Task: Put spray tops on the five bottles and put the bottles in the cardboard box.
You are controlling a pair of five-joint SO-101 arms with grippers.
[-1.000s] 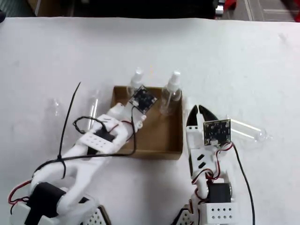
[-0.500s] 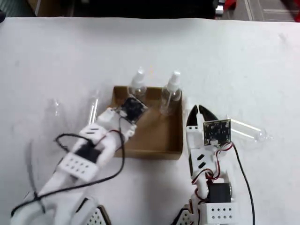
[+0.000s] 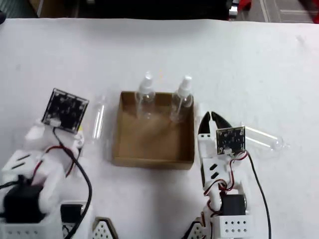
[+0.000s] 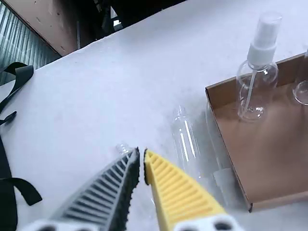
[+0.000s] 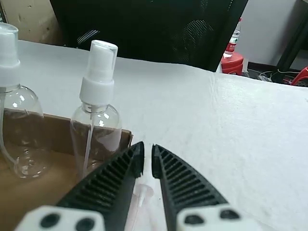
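The left tool [image 4: 142, 156] is closed to a thin slit and holds nothing. The right tool [image 5: 147, 153] is in the same state, just right of the cardboard box [image 3: 152, 160]. Two capped bottles [image 3: 145, 98] stand inside the box at its far wall. One bare bottle [image 3: 98, 118] lies on the bench [image 3: 249, 59] just left of the box, and a second bare bottle [image 3: 263, 137] lies right of the right tool. They look like thin clear plastic: light, smooth, ready to roll. I would grip across the middle of the body, gently, since a hard squeeze may dent it.
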